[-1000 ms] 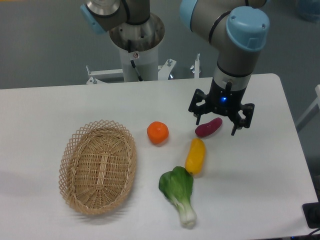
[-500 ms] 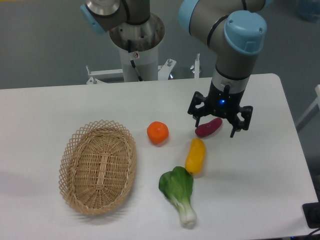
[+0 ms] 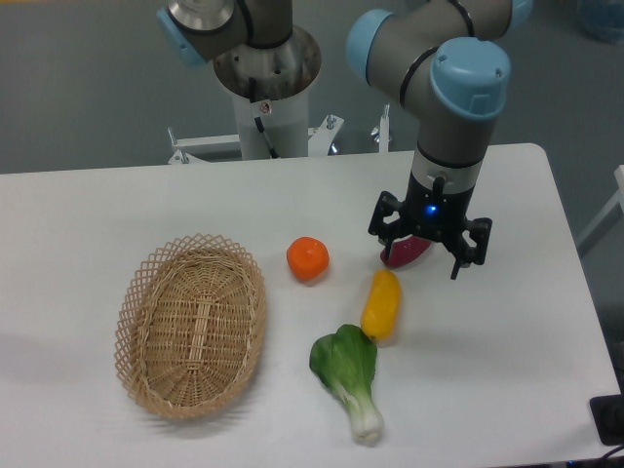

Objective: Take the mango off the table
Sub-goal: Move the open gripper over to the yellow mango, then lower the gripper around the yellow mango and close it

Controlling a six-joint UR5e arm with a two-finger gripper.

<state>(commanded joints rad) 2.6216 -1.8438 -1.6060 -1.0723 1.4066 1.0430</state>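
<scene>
mango (image 3: pixel 381 304) lies on table (image 3: pixel 507 341), gripper (image 3: pixel 425 247) spread above.

No legible text, label, brand, number or sign is shown anywhere in the view; only a small red-and-white sticker (image 3: pixel 261 105), its markings too small to be read, is seen on the robot's base column, up and left of the gripper (image 3: pixel 422 249).

bright even overhead light | soft faint shadows | sharp focus
</scene>
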